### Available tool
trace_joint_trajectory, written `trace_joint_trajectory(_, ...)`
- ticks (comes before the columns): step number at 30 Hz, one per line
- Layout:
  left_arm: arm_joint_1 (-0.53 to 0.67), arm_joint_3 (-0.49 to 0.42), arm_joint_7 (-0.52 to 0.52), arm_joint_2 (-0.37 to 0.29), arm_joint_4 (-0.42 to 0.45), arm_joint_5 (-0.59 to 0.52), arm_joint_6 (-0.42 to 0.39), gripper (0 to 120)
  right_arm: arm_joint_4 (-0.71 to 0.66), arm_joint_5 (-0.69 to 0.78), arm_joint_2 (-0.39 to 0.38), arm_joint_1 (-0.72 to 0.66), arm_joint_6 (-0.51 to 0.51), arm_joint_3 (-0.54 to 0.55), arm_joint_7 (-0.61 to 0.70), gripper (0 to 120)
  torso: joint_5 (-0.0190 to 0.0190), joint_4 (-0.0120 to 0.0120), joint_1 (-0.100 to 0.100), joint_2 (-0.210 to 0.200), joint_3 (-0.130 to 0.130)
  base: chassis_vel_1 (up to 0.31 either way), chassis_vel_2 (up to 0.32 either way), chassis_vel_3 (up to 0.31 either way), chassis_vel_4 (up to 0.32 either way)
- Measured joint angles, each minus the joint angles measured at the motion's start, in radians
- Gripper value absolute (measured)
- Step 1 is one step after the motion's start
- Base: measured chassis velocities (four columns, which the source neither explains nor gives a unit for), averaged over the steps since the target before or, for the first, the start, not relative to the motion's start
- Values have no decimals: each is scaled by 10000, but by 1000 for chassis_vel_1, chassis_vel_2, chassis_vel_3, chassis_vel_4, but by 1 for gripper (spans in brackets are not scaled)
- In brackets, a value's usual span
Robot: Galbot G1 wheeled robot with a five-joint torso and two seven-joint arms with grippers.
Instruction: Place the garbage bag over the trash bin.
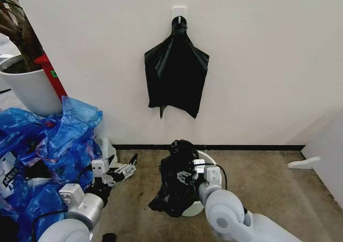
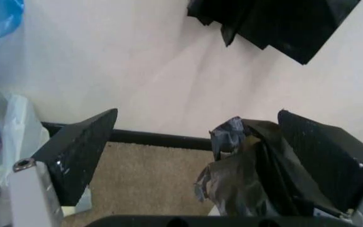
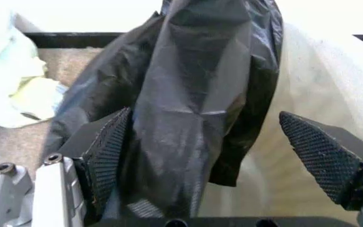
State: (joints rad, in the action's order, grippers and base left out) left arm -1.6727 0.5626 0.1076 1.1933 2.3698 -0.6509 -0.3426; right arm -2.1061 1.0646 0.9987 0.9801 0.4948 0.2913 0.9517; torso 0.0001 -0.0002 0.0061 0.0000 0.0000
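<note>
Two grippers are at work low by the wall, and the step in hand looks like the spreading of the bag over the bin, not yet done. Blue plastic bags [image 1: 51, 145] are piled on the robot's left side, apart from the work. Against the wall, on the floor, stands the trash bin [image 1: 206, 159], a white bucket, and most of its rim is hidden. The garbage bag [image 1: 177, 180] is bunched in a dark heap over the bin's left side and hangs down its outside to the floor (it is not opened around the rim). Higher on the wall hangs another flat black bag [image 1: 176, 73] from a hook, which is not the task's one.

At the bin is the right gripper [image 3: 222, 163]; its jaws are open, one touching the film, the other free over the white bin. Beside the bin waits the left gripper [image 1: 123, 169], jaws open and empty. My judgement: next, both must catch opposite edges of the bag mouth and stretch it wide.
</note>
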Motion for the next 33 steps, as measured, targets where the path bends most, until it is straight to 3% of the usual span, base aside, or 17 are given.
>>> trace_joint_trajectory(20, 653, -551, -303, -894, -609, -30, -72, 100, -358, -728, -1160, 715, 70, -874, 18, 89, 0, -2, -1, 0, 0, 0, 0, 0, 0)
trace_joint_trajectory(27, 613, -602, -338, -766, -735, 40, -75, 100, -1294, -211, -1116, 746, -64, -707, -5, 91, 0, 1, -1, 0, 0, 0, 0, 0, 0)
trace_joint_trajectory(33, 1073, -866, -455, -1331, -1197, -44, -217, 100, -1712, -191, -1066, 951, -157, -701, -315, 91, -1, 0, -1, 0, 0, 0, 0, 0, 0)
